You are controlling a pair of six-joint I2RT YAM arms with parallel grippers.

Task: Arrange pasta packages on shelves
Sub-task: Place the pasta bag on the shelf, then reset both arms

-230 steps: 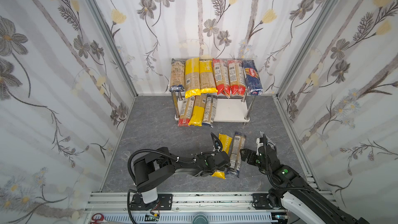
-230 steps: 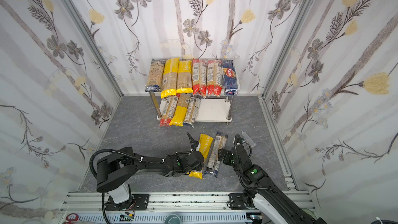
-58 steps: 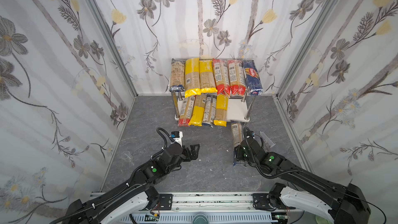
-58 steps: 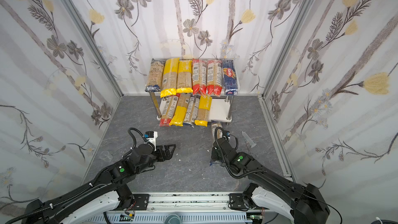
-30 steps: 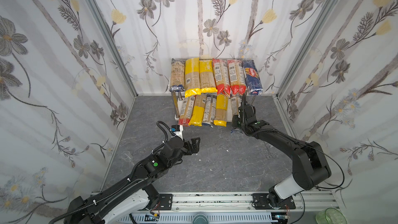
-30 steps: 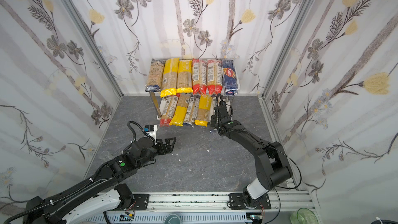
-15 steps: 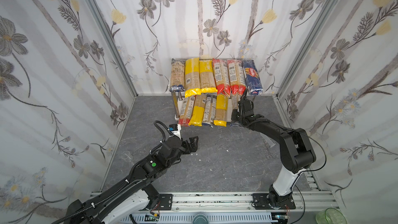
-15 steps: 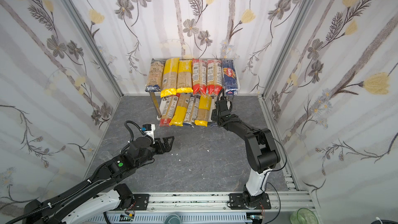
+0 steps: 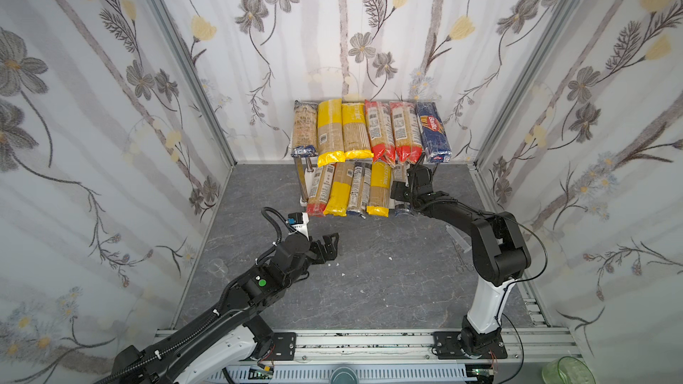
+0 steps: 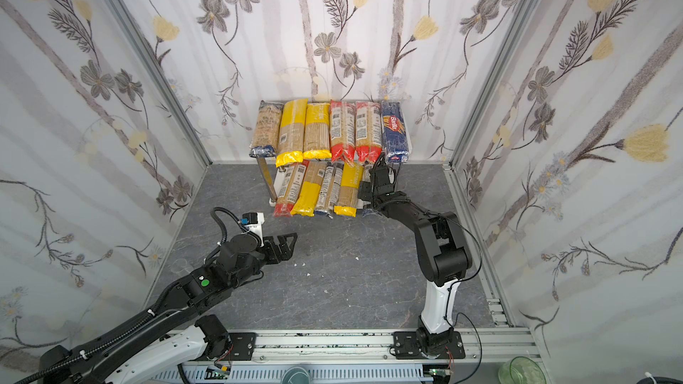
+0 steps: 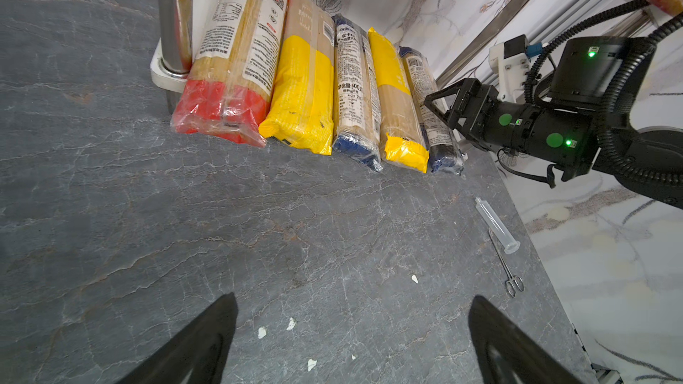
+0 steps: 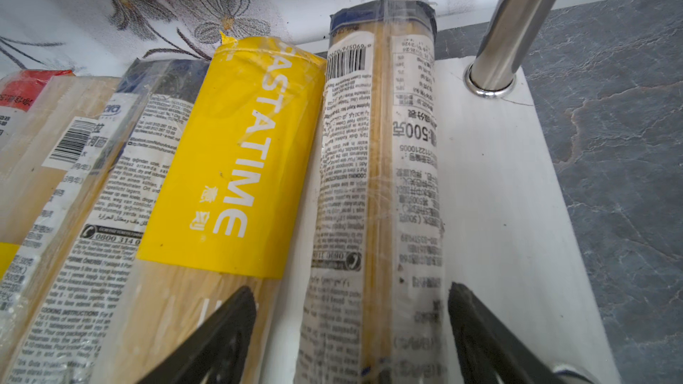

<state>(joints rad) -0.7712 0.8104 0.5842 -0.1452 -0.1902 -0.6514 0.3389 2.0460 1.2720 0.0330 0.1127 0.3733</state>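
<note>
Spaghetti packs (image 9: pixel 354 131) were all found shelved; left pincer (image 11: pixel 353 297) and right pincer (image 12: pixel 349 288) were spread wide, the latter astride the rightmost lower pack (image 12: pixel 380 160); only withdrawal was left.

Lab test booth: wallpapered panels (image 9: pixel 111 142), alu rail (image 9: pixel 369 341) w/ arm bases (image 9: pixel 469 345).

Gray stone-look desk (image 9: pixel 369 289) with a little two-tier rack (image 9: pixel 302 182) against the back wall. Six pasta packs (image 9: pixel 354 131) lie side by side up top, with five more packs (image 9: pixel 340 190) down below, ends poking past the front edge. A syringe (image 11: pixel 497 225), thin scissors (image 11: pixel 508 271) and white crumbs (image 11: pixel 292 323) sit on the desk itself.
</note>
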